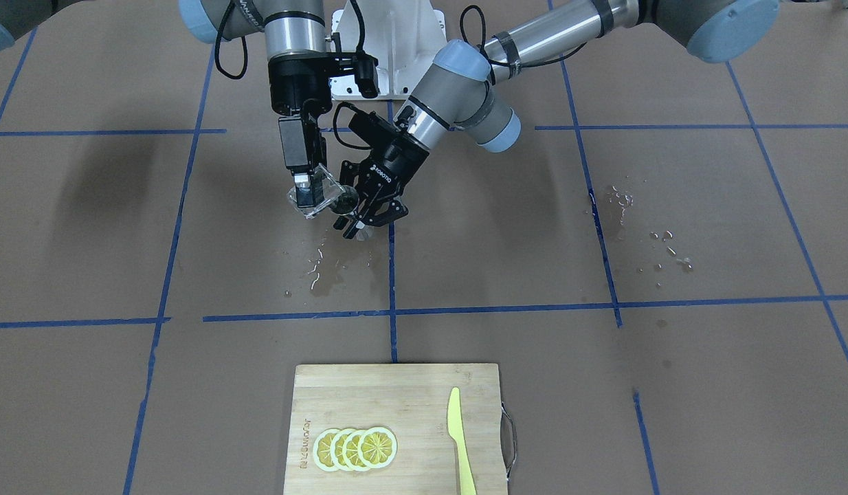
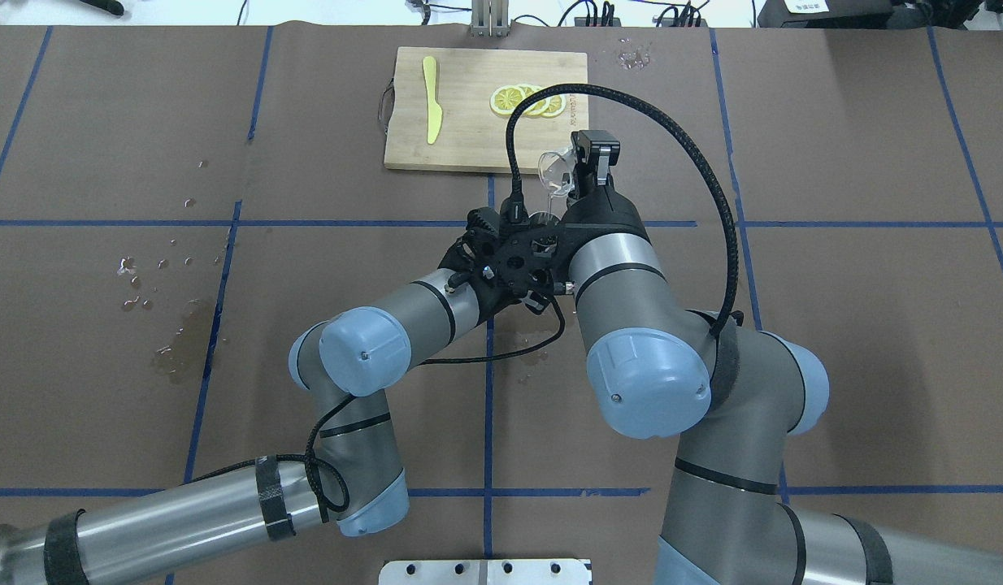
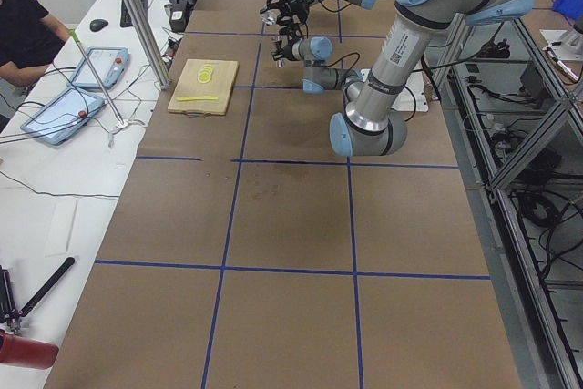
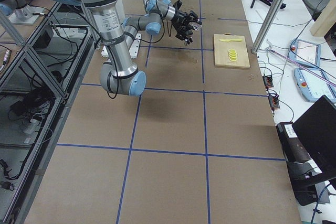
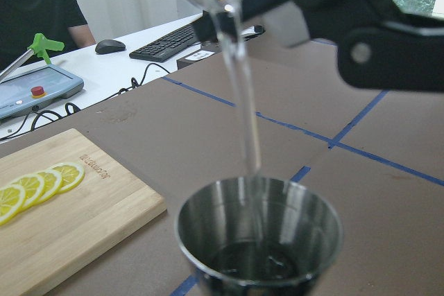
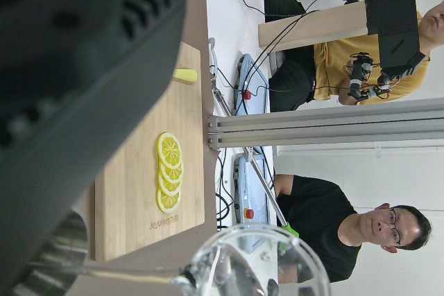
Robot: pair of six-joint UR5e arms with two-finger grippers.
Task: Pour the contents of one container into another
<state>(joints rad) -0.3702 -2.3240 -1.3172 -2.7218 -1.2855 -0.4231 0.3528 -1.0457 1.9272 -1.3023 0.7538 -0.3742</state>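
Steel cup (image 5: 258, 233), clamped in the left gripper (image 1: 362, 212) nearer the table's (image 1: 671, 206) robot-side edge, catches water (image 5: 243, 102) from a clear cup (image 1: 328, 196) pinched by the right gripper (image 1: 304, 192); wet, slick, likely light, so best held by its wall.

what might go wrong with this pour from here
1. The stream from the clear cup in the right pincer enters the metal cup near its far rim; a slight drift could send it onto the paper, where wet patches already lie.
2. The metal cup already holds water; pouring too long may overflow it.
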